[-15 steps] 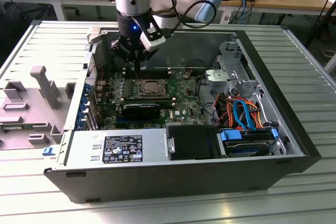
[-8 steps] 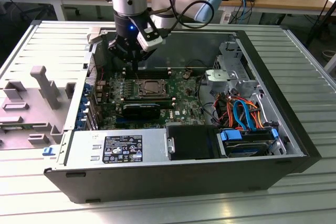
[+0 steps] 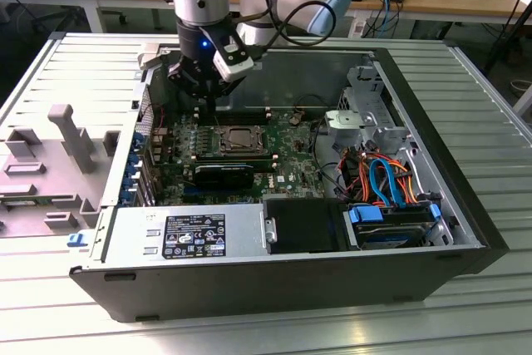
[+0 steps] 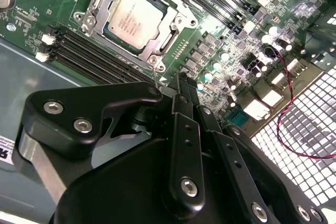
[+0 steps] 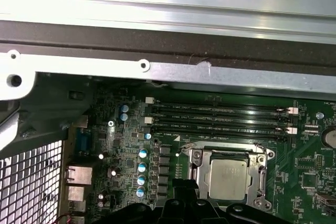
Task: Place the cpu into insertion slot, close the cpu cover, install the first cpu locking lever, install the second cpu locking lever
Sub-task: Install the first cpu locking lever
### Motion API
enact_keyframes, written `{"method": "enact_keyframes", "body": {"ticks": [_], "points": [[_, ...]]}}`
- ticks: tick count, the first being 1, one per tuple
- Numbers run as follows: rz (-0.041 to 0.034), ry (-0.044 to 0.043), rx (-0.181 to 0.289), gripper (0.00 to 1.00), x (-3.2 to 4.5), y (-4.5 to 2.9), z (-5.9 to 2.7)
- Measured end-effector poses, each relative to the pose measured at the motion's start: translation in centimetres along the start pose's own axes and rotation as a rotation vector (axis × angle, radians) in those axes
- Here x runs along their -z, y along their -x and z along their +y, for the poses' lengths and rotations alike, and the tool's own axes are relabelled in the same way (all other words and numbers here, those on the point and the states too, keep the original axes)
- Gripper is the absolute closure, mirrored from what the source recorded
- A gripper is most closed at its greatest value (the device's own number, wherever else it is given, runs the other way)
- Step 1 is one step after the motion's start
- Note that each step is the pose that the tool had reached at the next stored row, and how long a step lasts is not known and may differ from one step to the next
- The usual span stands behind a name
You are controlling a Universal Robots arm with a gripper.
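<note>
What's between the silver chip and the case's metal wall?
Around the cpu sits the cpu cover; beyond it, long black memory slots lie before the wall, in the first wrist view.

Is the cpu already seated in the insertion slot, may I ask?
In: the second wrist view shows the cpu lying flat, framed by the cpu cover.

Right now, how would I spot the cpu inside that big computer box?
Look inside the open computer case, at the green circuit board lying flat in it. Near its middle sits a shiny metal frame, the cpu cover, and the cpu is the flat silver-grey square in its window. The long black memory slots beside it are thin strips, not square.
</note>
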State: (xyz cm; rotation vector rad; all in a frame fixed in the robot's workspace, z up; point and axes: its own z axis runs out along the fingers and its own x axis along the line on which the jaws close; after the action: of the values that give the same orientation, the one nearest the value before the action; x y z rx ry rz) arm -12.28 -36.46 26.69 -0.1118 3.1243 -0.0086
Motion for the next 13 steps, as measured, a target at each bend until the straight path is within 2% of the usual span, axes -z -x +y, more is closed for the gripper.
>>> {"method": "enact_keyframes", "body": {"ticks": [13], "points": [[0.0000,0.0000,0.000,0.89,-0.05,-0.69,0.05]]}}
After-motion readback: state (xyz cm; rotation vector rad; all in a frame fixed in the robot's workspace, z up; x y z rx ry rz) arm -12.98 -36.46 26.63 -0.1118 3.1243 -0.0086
